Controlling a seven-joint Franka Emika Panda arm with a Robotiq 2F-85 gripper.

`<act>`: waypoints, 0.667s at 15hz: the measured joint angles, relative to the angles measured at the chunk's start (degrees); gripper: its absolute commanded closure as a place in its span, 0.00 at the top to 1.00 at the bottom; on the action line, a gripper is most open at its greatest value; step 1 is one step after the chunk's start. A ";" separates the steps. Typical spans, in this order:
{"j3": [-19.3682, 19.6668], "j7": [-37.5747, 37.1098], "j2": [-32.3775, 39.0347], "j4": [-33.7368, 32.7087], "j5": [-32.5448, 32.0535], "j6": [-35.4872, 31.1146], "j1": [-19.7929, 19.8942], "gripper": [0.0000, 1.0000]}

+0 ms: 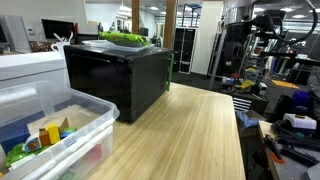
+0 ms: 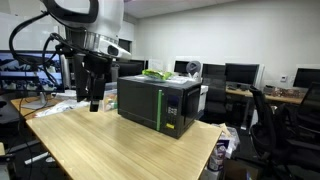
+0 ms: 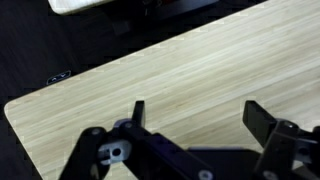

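black box-shaped microwave (image 2: 158,105): on light wooden table (image 2: 110,148). black gripper (image 2: 95,102): beside microwave, above bare table; jaws spread wide, empty. handling advice: wrist level, clear of microwave side.

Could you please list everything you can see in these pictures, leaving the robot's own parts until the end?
table: one, light wood, in the middle of the room.
microwave: one, black, standing on the table.
green item: one, green, lying on top of the microwave; too small to identify.
plastic bin: one, clear, at the table's edge beside the microwave, holding small coloured pieces.
monitors: several, dark, on desks behind the table.
arm: one, white and black, reaching down over the table.
gripper: one, black, open and empty, well above bare table beside the microwave.
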State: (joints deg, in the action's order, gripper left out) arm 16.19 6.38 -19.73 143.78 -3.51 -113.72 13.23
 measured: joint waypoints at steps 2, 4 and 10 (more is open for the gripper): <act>0.03 0.07 1.25 0.53 2.07 -5.00 -0.07 1.00; 0.09 1.28 2.98 0.57 3.90 -8.67 -0.26 1.00; 0.39 9.28 9.26 -3.35 10.26 -13.59 -2.26 1.00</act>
State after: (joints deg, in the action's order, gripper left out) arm 16.59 15.66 -10.47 140.44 6.75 -127.31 10.97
